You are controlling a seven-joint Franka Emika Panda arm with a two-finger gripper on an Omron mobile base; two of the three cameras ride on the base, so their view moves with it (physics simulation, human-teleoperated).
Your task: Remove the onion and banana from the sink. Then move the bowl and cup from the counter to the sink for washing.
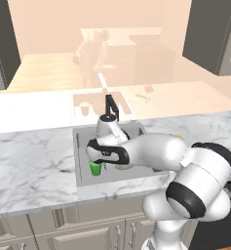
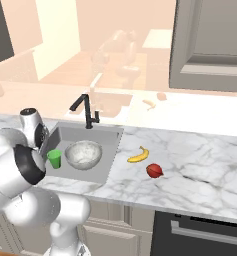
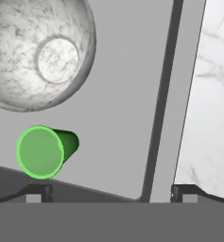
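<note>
The green cup (image 2: 54, 158) stands upright in the grey sink (image 2: 97, 134), near its left wall. Beside it in the basin sits the speckled bowl (image 2: 83, 154). On the marble counter (image 2: 190, 170) right of the sink lie the yellow banana (image 2: 138, 155) and the red onion (image 2: 154, 170). In the hand view my gripper (image 3: 111, 194) hangs open above the sink floor (image 3: 118, 118). Nothing is between its fingers. The cup (image 3: 42, 151) is just past the left fingertip (image 3: 38, 191), and the bowl (image 3: 38, 52) lies farther on. In the left base view my hand covers the bowl, and the cup (image 1: 95, 168) peeks out below it.
A black faucet (image 2: 86, 111) rises at the back of the sink. The sink rim (image 3: 163, 94) and the marble counter (image 3: 210, 94) run along the right of the hand view. Beige cabinets (image 1: 63, 229) sit below the counter, and dark wall cabinets (image 2: 210, 45) hang at the upper right.
</note>
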